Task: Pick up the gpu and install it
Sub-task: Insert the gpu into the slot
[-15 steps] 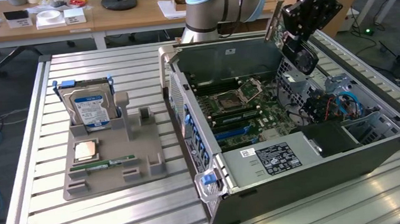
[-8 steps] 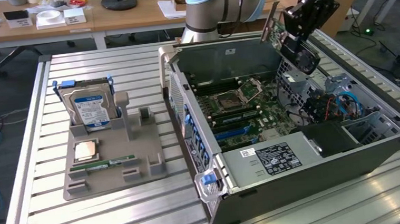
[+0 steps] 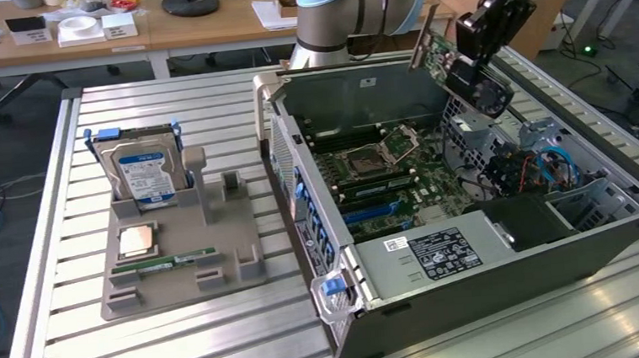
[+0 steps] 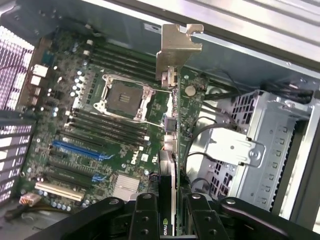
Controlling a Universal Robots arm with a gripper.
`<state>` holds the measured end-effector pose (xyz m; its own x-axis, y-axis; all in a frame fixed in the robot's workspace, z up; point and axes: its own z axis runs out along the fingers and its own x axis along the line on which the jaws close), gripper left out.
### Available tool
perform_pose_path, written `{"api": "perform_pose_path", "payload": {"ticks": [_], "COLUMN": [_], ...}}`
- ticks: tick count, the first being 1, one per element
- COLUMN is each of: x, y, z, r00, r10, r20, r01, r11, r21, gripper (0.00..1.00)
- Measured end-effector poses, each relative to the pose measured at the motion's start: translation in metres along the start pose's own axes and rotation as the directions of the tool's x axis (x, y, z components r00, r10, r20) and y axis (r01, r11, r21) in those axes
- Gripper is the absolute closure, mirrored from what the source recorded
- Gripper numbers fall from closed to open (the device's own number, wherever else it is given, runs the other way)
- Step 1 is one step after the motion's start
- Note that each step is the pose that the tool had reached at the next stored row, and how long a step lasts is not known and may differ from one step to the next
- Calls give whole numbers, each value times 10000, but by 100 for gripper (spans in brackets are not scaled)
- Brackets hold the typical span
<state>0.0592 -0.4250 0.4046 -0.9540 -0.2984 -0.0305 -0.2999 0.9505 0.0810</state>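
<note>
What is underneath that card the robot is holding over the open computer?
Below the gpu, clamped in the gripper, lies the motherboard: a processor socket, memory slots and blue expansion slots. The card's own edge hides a strip of the board directly beneath it.

The gpu (image 3: 436,53) is showing green board and silver bracket (image 4: 177,47) against the black gripper (image 4: 172,201), while the motherboard (image 4: 100,125) is displaying green with blue slots (image 4: 75,149), the hard drive (image 3: 135,149) is wearing a blue-and-white label (image 3: 146,176) on silver, and the ribbed table (image 3: 196,344) is gleaming pale grey.
</note>
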Motion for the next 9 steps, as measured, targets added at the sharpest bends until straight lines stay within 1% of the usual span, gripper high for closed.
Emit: {"api": "perform_pose_path", "payload": {"ticks": [4,9], "x": [0,1], "y": [0,0], "z": [2,5], "r00": [9984,9922], "r10": [-556,-1242], "r20": [-47,-106], "r01": [556,1242], "r11": [9985,9923], "r21": [-13,-28], "gripper": [74,74]}}
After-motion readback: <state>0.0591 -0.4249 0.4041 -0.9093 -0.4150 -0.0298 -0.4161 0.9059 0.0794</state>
